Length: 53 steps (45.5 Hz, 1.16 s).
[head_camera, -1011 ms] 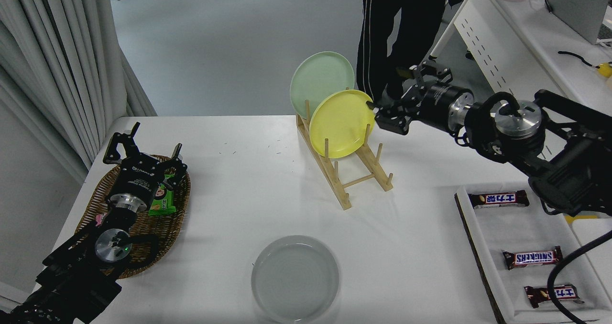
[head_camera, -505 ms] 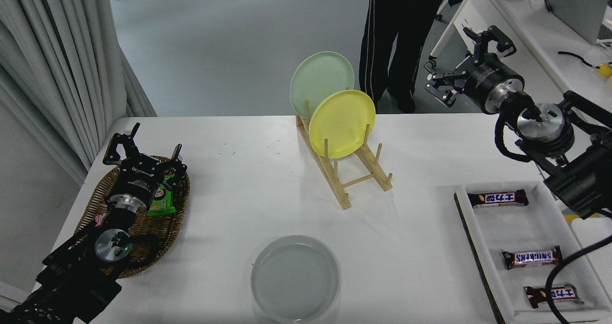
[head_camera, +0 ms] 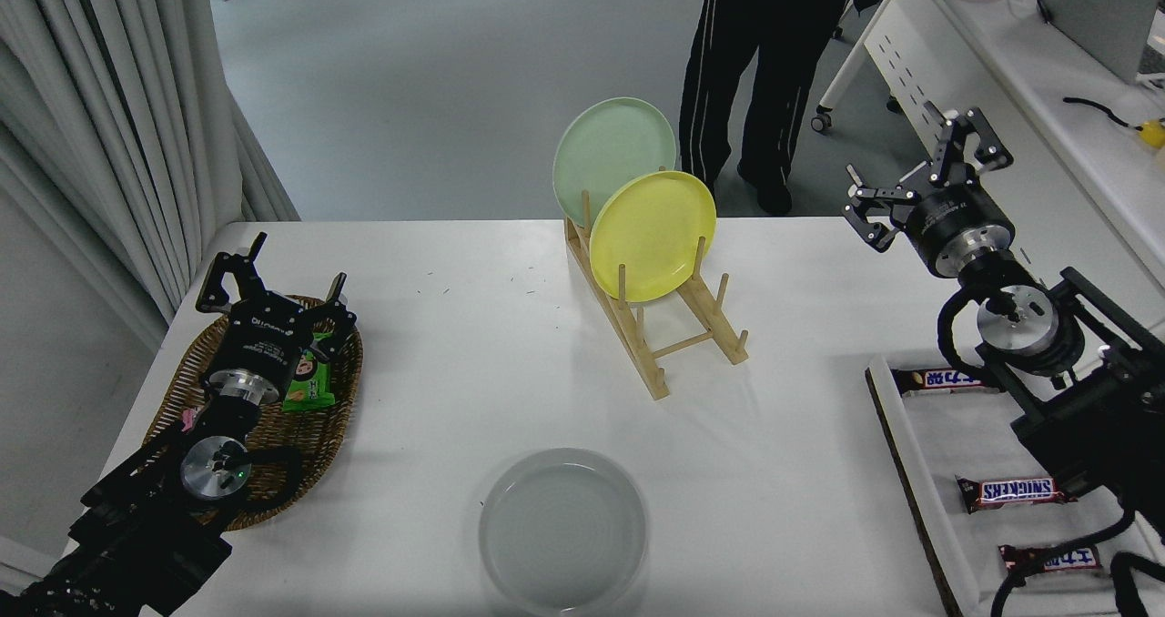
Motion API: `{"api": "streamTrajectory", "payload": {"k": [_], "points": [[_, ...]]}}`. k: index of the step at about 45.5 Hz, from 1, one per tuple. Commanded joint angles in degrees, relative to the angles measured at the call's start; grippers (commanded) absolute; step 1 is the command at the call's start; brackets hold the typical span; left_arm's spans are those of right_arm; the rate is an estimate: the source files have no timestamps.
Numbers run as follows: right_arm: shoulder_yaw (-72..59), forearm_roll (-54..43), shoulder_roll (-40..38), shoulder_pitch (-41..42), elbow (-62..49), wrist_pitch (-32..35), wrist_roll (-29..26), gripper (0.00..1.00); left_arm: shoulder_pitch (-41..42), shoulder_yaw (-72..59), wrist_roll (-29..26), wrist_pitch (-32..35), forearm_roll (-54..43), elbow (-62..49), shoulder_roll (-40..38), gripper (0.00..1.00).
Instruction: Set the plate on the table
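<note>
Fingers (head_camera: 978, 139) of the right gripper (head_camera: 924, 171) stand spread apart with nothing between them, black and angular, raised beyond the far right edge of the table (head_camera: 473, 344) and well to the right of the wooden rack (head_camera: 669, 330). Behind them sits a ribbed black cylinder with a brushed metal collar.

Left of the rack, the left gripper (head_camera: 273, 280) is parked over an oval woven wicker basket (head_camera: 323, 417), its fingers also splayed and empty; a green snack packet (head_camera: 308, 388) lies in the basket just beside it.

Nearer the camera than the rack, close to the table's near edge, the plate (head_camera: 562, 531) lies flat: round, plain light grey, smooth, with a shallow raised rim. It is well apart from both grippers.

On the rack, a slatted frame of pale wood with upright pegs, two glossy round plates stand on edge, the yellow plate (head_camera: 651, 235) in front of the pale green plate (head_camera: 610, 148).

To the right of the rack, a shallow white rectangular tray (head_camera: 910, 435) holds three wrapped chocolate bars (head_camera: 1010, 490), partly hidden by the right arm.

Beyond the rack, a person (head_camera: 764, 71) in dark trousers with a thin white side stripe stands on the grey floor.
</note>
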Motion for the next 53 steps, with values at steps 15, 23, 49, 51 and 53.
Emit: {"api": "streamTrajectory", "payload": {"k": [15, 23, 49, 51, 53], "points": [[7.57, -4.04, 7.12, -5.79, -6.66, 5.56, 2.4, 1.0, 0.0, 0.0, 0.0, 0.0, 0.01, -0.06, 0.0, 1.0], [7.92, -4.04, 8.7, -5.79, -10.54, 6.96, 2.4, 1.0, 0.0, 0.0, 0.0, 0.0, 0.01, -0.06, 0.0, 1.0], [7.04, -3.07, 8.97, -4.29, -10.45, 7.58, 2.4, 1.0, 0.0, 0.0, 0.0, -0.09, -0.08, 0.02, 0.0, 1.0], [6.95, -3.07, 8.97, -4.29, -10.45, 7.58, 2.4, 1.0, 0.0, 0.0, 0.0, 0.0, 0.01, 0.02, 0.0, 1.0], [6.95, -3.07, 8.88, -4.21, -10.45, 7.58, 2.4, 1.0, 0.0, 0.0, 0.0, 0.0, -0.08, 0.02, 0.0, 1.0]]}}
